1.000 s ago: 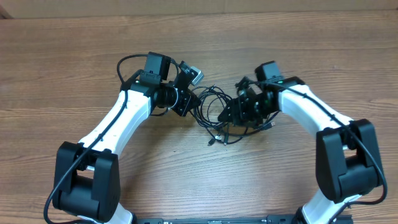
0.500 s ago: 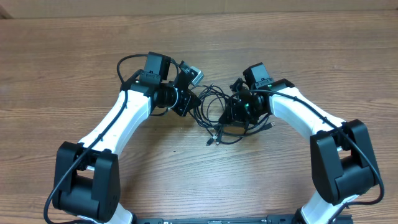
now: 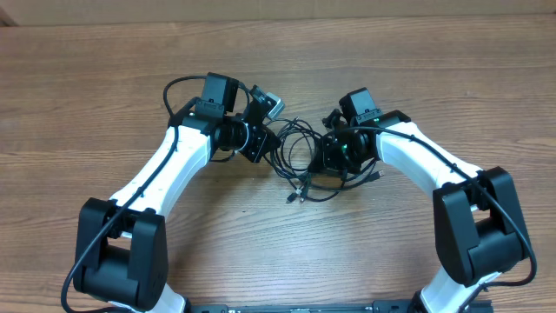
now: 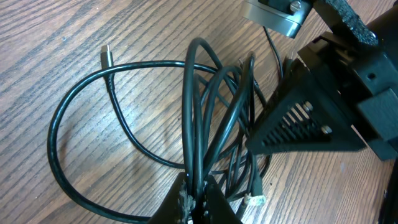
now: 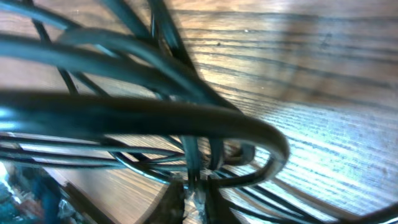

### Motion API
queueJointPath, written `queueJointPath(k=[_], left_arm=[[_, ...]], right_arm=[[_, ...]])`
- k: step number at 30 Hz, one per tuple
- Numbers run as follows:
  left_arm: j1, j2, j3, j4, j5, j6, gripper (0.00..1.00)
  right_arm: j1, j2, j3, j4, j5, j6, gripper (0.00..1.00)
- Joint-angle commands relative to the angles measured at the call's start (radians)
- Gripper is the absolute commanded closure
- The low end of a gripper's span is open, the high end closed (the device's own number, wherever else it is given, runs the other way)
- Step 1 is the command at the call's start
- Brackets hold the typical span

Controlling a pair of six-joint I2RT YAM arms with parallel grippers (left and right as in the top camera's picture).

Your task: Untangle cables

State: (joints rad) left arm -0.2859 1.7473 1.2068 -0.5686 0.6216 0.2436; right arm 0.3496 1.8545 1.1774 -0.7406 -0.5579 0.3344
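Cables tangled on wooden table; left gripper clamped on strands, right gripper pinching strands too

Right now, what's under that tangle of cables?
Bare wooden table shows through the cables' loops. The left hand and right hand cover the tangle's edges; beneath them can't be seen.

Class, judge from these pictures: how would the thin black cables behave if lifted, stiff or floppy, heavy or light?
Probably floppy: the thin black cables lie in loose curved loops. Likely light, being so thin. Lifting one would probably drag others, since the loops cross.
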Motion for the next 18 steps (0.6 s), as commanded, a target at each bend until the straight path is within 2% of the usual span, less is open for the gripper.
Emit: queueJointPath(k=[1, 4, 6, 9, 14, 18], left_arm=[[0.004, -0.019, 0.023, 0.000, 0.025, 0.019, 0.95], [0.004, -0.019, 0.023, 0.000, 0.025, 0.019, 0.95], [0.004, -0.019, 0.023, 0.000, 0.025, 0.019, 0.95], [0.004, -0.019, 0.023, 0.000, 0.025, 0.019, 0.95], [0.004, -0.019, 0.023, 0.001, 0.025, 0.019, 0.95], [0.004, -0.019, 0.023, 0.001, 0.025, 0.019, 0.95]], right_arm=[[0.009, 0.005, 0.018, 0.007, 0.007, 0.003, 0.70], [0.009, 0.005, 0.018, 0.006, 0.008, 0.003, 0.62], [0.009, 0.005, 0.018, 0.002, 0.036, 0.034, 0.62], [0.016, 0.005, 0.017, -0.011, 0.101, 0.128, 0.63], [0.050, 0.005, 0.008, 0.017, 0.114, 0.154, 0.64], [0.064, 0.005, 0.008, 0.029, 0.120, 0.164, 0.73]])
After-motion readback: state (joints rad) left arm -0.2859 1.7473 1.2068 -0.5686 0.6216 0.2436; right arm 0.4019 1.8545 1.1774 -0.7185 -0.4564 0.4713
